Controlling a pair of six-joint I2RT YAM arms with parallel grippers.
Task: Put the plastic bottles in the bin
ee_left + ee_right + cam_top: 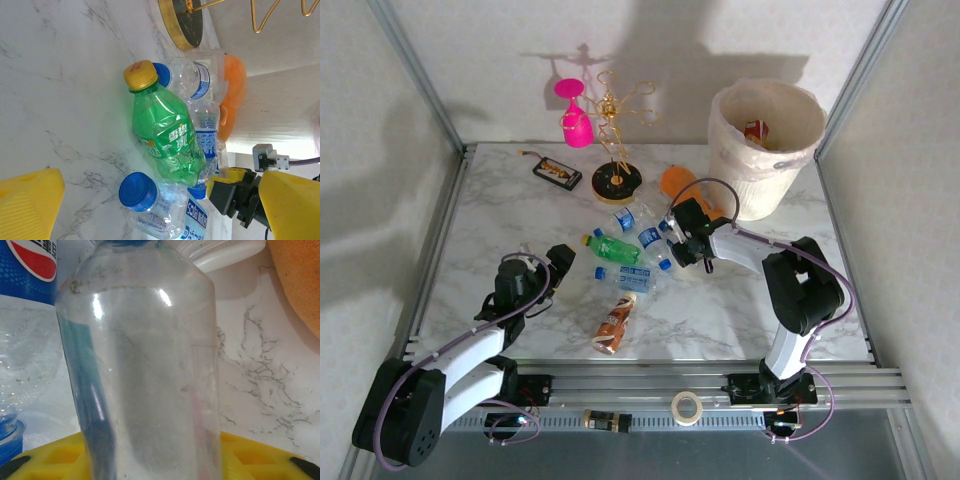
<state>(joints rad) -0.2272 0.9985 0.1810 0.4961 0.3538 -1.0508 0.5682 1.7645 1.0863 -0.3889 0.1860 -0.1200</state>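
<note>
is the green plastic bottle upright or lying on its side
Lying on its side: the green plastic bottle stretches flat along the white marble tabletop, its yellow cap pointing sideways.

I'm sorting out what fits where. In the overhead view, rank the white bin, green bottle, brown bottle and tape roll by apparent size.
Largest: white bin, by far.
Next: green bottle and brown bottle, which look alike, so I can't rank them.
Smallest: tape roll.

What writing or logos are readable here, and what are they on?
"雪碧": white, on the green bottle.
Round red, white and blue logo, characters above it cut off: on the blue label, right wrist view.
White letters on the blue-capped clear bottle: "soda water".
Print on the brown bottle and black device: too small to read.
</note>
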